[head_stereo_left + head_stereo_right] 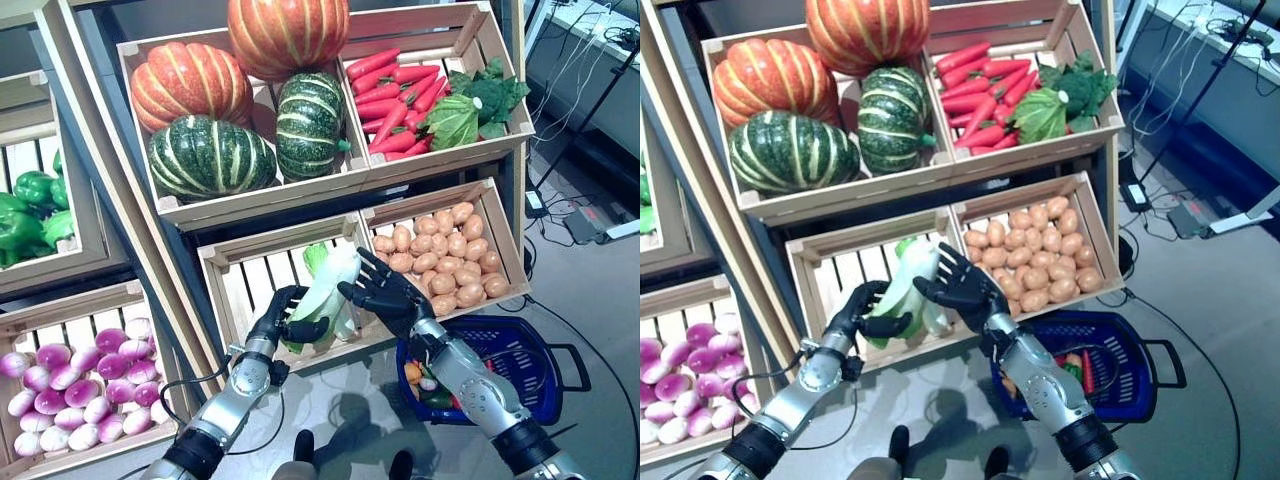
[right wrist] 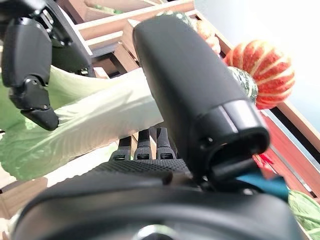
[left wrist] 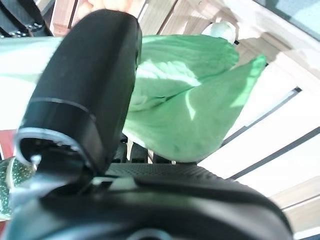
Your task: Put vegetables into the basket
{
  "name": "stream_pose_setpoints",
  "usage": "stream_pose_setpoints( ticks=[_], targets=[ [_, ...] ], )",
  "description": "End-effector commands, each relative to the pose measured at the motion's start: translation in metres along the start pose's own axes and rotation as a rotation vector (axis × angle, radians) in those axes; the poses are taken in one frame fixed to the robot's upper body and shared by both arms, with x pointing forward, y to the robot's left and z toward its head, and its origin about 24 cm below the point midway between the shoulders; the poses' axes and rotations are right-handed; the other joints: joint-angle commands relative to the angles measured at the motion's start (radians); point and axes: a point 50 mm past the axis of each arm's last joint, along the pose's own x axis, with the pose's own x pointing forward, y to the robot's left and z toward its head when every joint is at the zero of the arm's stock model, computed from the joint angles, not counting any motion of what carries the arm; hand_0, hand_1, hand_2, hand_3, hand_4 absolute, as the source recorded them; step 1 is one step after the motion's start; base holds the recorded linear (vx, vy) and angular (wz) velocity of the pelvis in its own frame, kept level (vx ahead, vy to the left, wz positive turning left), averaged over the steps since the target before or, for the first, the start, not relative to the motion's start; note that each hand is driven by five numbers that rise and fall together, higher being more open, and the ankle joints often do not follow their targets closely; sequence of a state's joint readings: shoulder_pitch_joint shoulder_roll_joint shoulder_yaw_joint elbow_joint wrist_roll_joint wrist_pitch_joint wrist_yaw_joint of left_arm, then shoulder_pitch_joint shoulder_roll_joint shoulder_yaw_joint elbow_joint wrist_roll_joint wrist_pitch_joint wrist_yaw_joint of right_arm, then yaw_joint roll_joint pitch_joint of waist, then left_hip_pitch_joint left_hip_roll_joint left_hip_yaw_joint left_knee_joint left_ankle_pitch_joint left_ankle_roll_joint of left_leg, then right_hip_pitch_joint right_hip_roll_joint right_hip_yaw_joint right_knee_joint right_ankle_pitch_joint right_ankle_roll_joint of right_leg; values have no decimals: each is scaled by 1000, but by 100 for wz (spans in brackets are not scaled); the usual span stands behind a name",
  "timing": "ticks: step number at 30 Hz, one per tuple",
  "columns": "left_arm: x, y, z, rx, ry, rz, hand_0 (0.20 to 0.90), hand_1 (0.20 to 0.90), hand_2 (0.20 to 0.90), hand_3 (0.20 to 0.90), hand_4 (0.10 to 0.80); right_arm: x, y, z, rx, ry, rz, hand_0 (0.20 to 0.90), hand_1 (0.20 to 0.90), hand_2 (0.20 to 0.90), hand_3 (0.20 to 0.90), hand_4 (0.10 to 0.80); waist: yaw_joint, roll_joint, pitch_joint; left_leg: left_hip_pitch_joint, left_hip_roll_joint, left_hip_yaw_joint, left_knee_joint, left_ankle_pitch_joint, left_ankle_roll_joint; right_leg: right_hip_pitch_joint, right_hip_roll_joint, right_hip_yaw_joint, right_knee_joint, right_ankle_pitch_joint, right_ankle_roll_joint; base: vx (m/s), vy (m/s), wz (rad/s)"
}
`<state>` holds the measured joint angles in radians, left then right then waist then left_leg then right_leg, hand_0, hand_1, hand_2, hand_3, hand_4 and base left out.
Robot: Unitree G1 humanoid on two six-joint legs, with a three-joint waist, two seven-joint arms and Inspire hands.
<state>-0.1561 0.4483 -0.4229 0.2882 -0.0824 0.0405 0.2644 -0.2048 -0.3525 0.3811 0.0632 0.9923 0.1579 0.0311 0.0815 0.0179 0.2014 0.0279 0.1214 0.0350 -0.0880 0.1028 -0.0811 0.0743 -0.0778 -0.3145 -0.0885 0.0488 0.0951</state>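
A pale green and white cabbage (image 1: 326,288) stands tilted over the slatted middle crate (image 1: 240,285). My left hand (image 1: 281,316) comes up from below, its fingers and thumb curled round the cabbage's lower part (image 3: 190,115). My right hand (image 1: 388,293) is open, its fingers spread and straight against the cabbage's right side (image 2: 90,125). The blue basket (image 1: 545,352) sits on the floor at the lower right, under my right forearm. It holds a few vegetables, among them a carrot (image 1: 1087,372).
Potatoes (image 1: 445,255) fill the crate right of the cabbage. Above are crates of pumpkins (image 1: 210,155), carrots (image 1: 390,100) and leafy greens (image 1: 475,105). Purple-white turnips (image 1: 70,395) lie in the crate at the lower left, green peppers (image 1: 30,210) at the far left.
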Motion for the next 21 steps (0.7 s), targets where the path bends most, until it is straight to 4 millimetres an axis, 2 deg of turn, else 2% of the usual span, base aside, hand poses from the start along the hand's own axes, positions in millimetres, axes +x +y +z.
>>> stream_pose_setpoints(
  ticks=[1, 14, 21],
  targets=[
    [14, 6, 64, 3, -311, -22, 300, 300, 300, 300, 400, 16, 71, 9, 112, -29, 474, 900, 900, 900, 900, 800, 9, -62, -77, 39, -52, 1, 1, -96, -6, 41, -50, 6, 1, -9, 25, 0, 0, 0],
    [12, -5, 62, 34, -322, -98, 300, 300, 300, 300, 400, 21, 74, 10, 182, -57, 502, 900, 900, 900, 900, 800, 9, -62, -94, 38, -53, 1, 1, -98, -5, 34, -52, 15, 1, -5, 31, 0, 0, 0],
    [12, -7, 63, 40, -341, -86, 300, 300, 300, 300, 400, 28, 68, 6, 233, -63, 398, 900, 900, 900, 900, 800, 7, -57, -105, 39, -51, 4, 1, -101, -6, 30, -57, 22, 1, -4, 35, 0, 0, 0]
  ],
)
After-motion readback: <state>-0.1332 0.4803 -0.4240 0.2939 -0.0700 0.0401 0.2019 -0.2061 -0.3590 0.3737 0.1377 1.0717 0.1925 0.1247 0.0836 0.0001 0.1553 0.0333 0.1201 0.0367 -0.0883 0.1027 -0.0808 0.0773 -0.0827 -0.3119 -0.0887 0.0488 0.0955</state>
